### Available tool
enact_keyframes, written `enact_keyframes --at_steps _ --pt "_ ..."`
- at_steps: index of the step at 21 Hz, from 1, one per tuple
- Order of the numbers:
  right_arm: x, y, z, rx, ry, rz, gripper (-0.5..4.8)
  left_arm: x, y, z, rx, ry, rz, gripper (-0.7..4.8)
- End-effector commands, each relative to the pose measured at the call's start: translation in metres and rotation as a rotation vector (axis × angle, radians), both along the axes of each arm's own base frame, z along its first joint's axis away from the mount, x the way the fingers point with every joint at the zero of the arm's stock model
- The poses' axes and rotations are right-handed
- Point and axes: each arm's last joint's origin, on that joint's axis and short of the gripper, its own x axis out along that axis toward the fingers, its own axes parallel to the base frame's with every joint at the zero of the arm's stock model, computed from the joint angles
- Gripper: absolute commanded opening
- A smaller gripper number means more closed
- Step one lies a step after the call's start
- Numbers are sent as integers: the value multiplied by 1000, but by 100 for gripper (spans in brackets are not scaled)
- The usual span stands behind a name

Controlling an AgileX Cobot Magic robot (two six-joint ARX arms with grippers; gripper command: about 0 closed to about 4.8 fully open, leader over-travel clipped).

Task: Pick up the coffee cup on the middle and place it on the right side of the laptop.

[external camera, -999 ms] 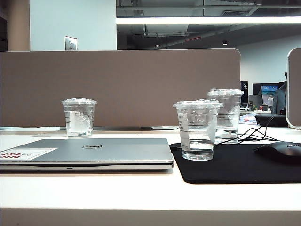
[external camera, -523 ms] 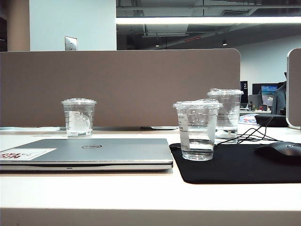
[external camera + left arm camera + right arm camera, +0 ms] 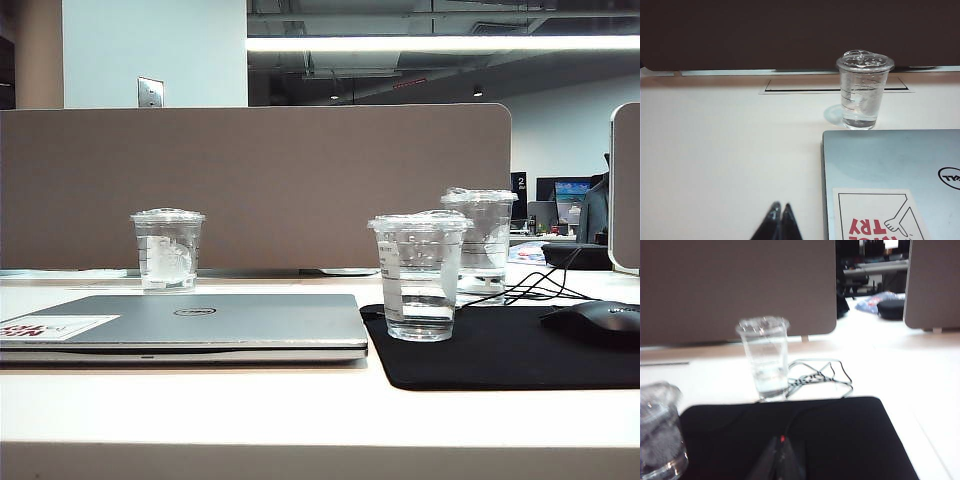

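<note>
On the closed lid of the thin silver-grey laptop [image 3: 185, 322]: round Dell logo mid-lid, white sticker [image 3: 879, 216] with red "TRY" and a line-drawn hand at one corner. Faint white printed lines on the small clear plastic lidded coffee cup [image 3: 419, 276]; round white logo on the clear cup [image 3: 167, 249] behind the laptop.

Coffee cup upright on the black mouse pad [image 3: 510, 350], just right of the laptop, some clear liquid inside. Seen from the right wrist, blurred at the frame edge [image 3: 659, 432], off to one side of the right gripper [image 3: 779, 460]; gripper tips pinched together, holding nothing, high above the desk, apart from the cup. Taller clear lidded cup [image 3: 765, 357] beyond the pad's far edge, beside a loop of black cable [image 3: 819, 374]. Black mouse [image 3: 598, 320] on the pad's right part.

Left gripper [image 3: 779, 222] fingers pressed shut, empty, above the bare white desk [image 3: 725, 150] just beside the laptop's edge; logo cup well ahead of it.

White desk, grey-brown fabric partition [image 3: 250, 185] along the back, open office with strip light [image 3: 440, 43] and monitor [image 3: 572, 200] beyond.
</note>
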Motion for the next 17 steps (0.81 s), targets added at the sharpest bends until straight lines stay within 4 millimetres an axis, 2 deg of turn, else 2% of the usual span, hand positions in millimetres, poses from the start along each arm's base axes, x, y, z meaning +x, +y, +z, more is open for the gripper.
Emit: enact_keyframes --at_steps 1,9,17 --pt "0 -1 -2 1 6 7 -5 0 0 2 1 -16 3 -5" --pt "0 -9 -2 -3 3 -11 -5 0 0 2 1 -16 3 -5" --pt "0 -7 -3 -5 13 9 -5 0 0 2 1 -16 3 -5"
